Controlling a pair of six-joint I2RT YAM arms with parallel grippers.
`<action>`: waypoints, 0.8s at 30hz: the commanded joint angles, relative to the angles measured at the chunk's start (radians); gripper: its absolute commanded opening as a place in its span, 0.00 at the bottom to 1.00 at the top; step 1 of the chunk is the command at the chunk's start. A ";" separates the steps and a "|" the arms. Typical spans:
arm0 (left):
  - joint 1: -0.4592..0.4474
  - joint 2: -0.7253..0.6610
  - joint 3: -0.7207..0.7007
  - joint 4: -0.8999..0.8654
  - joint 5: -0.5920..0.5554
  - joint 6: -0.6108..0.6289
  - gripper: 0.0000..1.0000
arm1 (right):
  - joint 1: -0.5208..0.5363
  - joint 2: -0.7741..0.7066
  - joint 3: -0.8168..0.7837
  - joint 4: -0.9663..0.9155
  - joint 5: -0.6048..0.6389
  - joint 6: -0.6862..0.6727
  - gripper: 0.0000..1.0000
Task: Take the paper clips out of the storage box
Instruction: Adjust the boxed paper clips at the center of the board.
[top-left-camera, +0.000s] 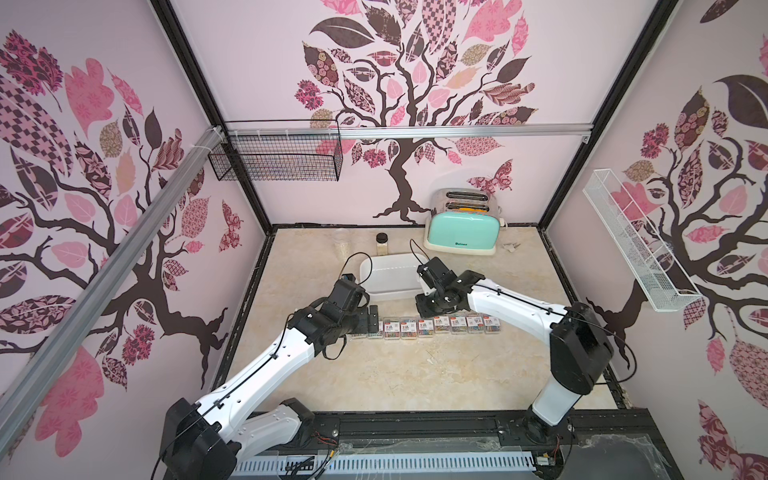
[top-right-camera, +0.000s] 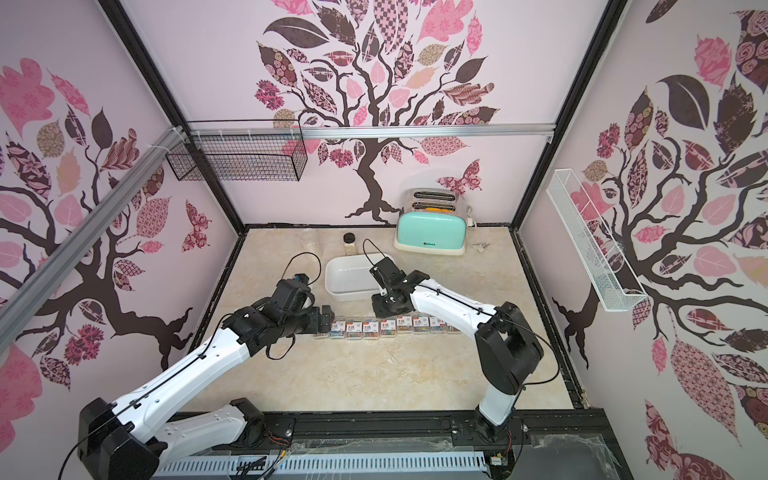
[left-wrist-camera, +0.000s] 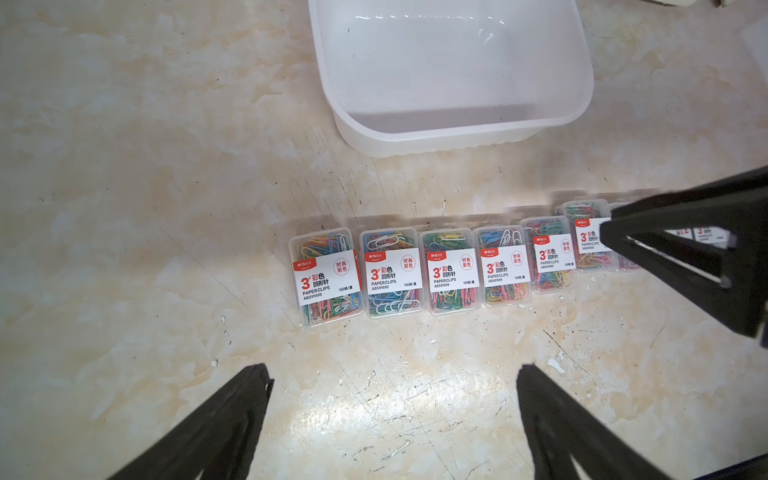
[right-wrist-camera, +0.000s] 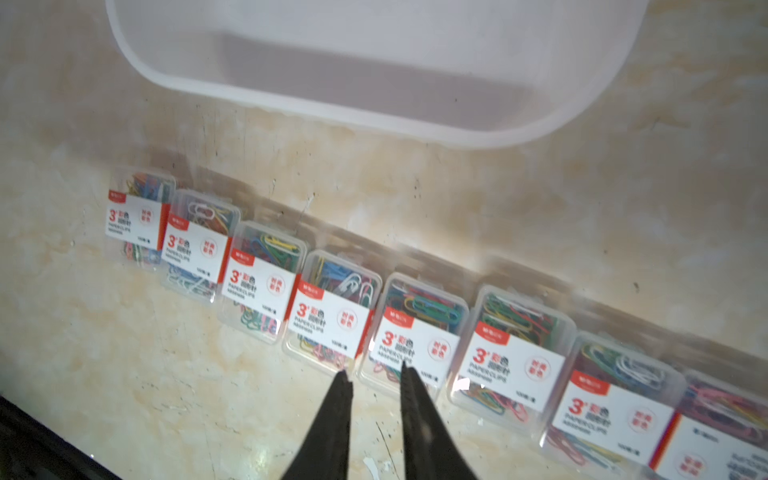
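Note:
Several paper clips cases (top-left-camera: 424, 326) (top-right-camera: 386, 326), clear with white and red labels, lie side by side in a row on the marble table, just in front of the storage box (top-left-camera: 386, 274) (top-right-camera: 353, 278). The white tub shows nothing inside it in the wrist views (left-wrist-camera: 415, 137) (right-wrist-camera: 374, 120). My left gripper (top-left-camera: 371, 320) (left-wrist-camera: 395, 370) hovers wide open at the row's left end, holding nothing. My right gripper (right-wrist-camera: 374, 372) hangs over the middle of the row (right-wrist-camera: 415, 332), its jaws a narrow gap apart with nothing between them. One of its fingers (left-wrist-camera: 611, 232) covers a case in the left wrist view.
A mint-green toaster (top-left-camera: 463, 230) stands at the back right. A black-lidded jar (top-left-camera: 382, 243) and a clear jar (top-left-camera: 340, 241) stand behind the tub. A black wire basket (top-left-camera: 276, 158) hangs on the back wall, a white wire shelf (top-left-camera: 636, 241) on the right wall.

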 joint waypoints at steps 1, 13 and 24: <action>0.004 -0.033 0.026 -0.033 0.008 -0.016 0.98 | 0.035 -0.086 -0.088 -0.046 0.004 0.034 0.15; 0.004 -0.056 -0.007 -0.024 0.010 -0.034 0.98 | 0.077 -0.038 -0.265 0.105 0.009 0.103 0.01; 0.004 -0.048 0.000 -0.024 0.002 -0.026 0.98 | 0.111 0.054 -0.204 0.144 0.073 0.107 0.01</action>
